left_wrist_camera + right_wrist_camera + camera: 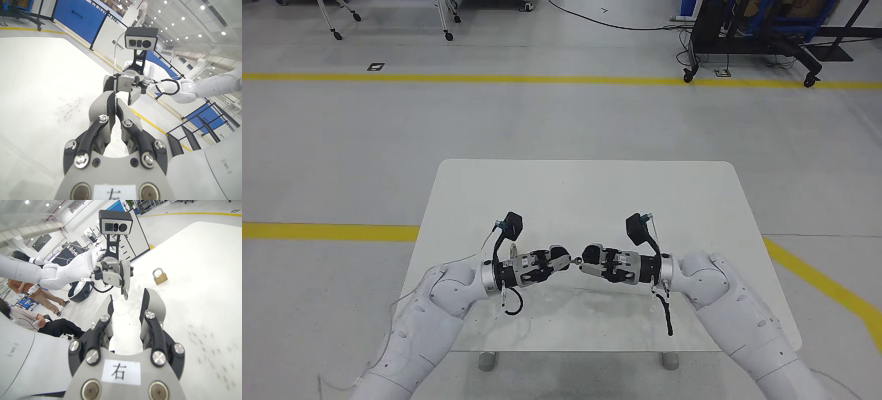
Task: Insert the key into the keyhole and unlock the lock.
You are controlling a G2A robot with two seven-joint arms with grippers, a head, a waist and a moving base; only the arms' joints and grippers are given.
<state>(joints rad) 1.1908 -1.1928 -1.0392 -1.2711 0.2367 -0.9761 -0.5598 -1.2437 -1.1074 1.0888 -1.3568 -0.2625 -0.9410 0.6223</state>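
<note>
A brass padlock (160,277) with a silver shackle lies on the white table (582,190), apart from both grippers. My left gripper (125,286) is shut on a small silver key (125,294), whose round head hangs out below the fingertips. Seen from its own wrist, the left gripper (115,100) has its pads pressed together. My right gripper (128,301) stands open directly facing it, with the key just ahead of its fingertips and not touching them. From above, the left gripper (564,257) and right gripper (592,260) meet tip to tip over the table's front middle.
Grey scuff marks (211,344) dot the tabletop. The table's front edge runs just below both arms. Blue fence panels (79,20) and a black railing (196,130) stand on the floor beyond the table.
</note>
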